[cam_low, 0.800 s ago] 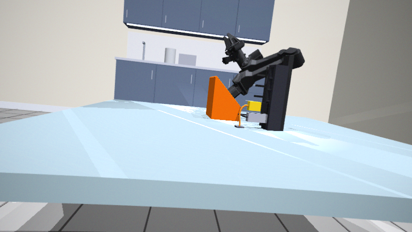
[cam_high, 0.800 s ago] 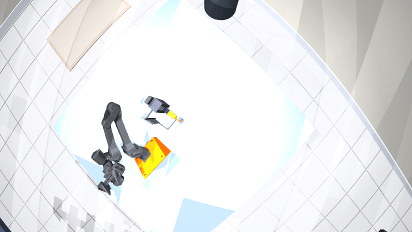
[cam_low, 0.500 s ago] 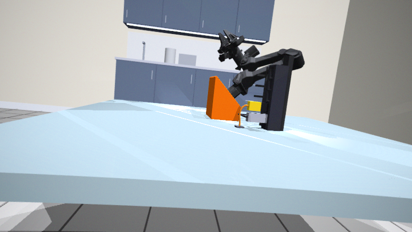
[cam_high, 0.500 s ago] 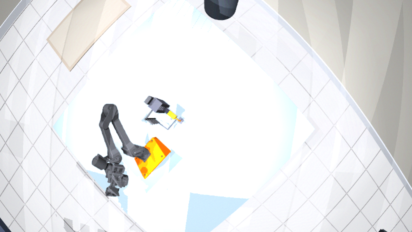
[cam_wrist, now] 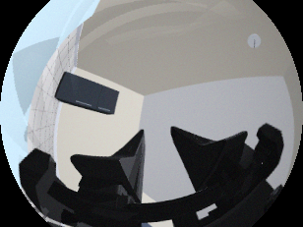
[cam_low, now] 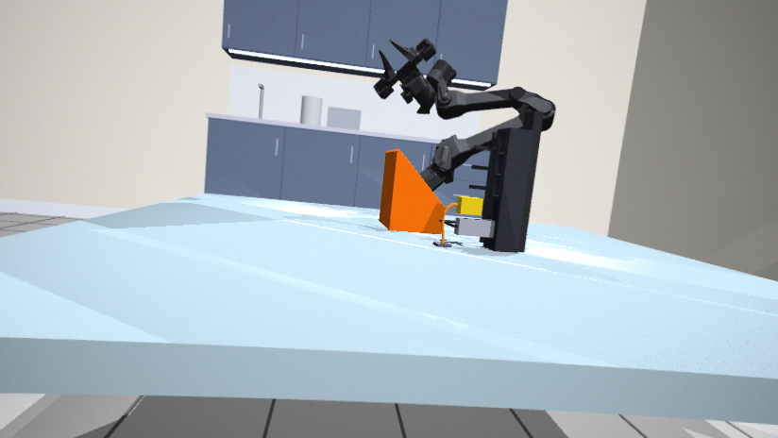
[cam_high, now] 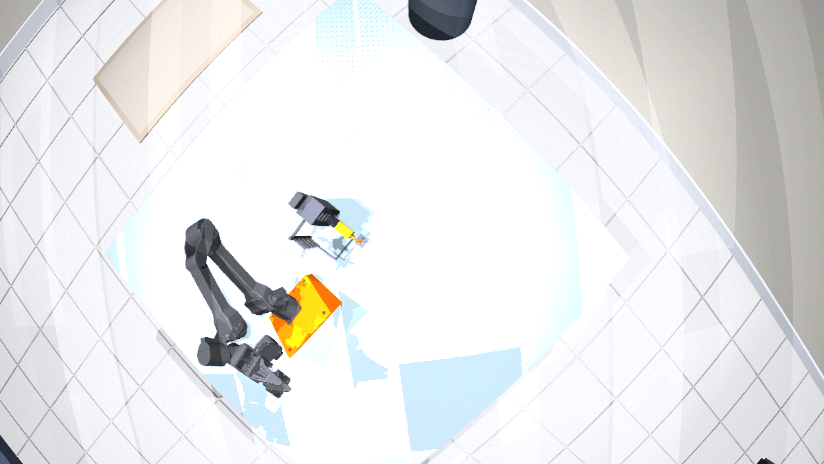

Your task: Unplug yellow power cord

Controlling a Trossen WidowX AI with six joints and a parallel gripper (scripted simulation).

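Note:
The yellow plug [cam_high: 344,229] [cam_low: 469,205] sits at the side of the upright dark power strip [cam_high: 314,209] [cam_low: 514,190], its inner end against the strip. An orange cord [cam_low: 442,228] bends down from its outer end to the table. My gripper [cam_high: 286,391] [cam_low: 385,45] [cam_wrist: 156,132] is partly open, with nothing between its fingers. It is high above the table, well away from the plug, cord and strip, on the far side of the orange wedge. Neither the plug nor the strip shows in the wrist view.
The orange wedge [cam_high: 305,319] [cam_low: 411,201] stands under the arm's base, beside the strip. A grey plug [cam_low: 473,227] sits just below the yellow one. Thin dark prongs stick out from the strip above the yellow plug. Blue cabinets [cam_low: 245,158] stand beyond the table.

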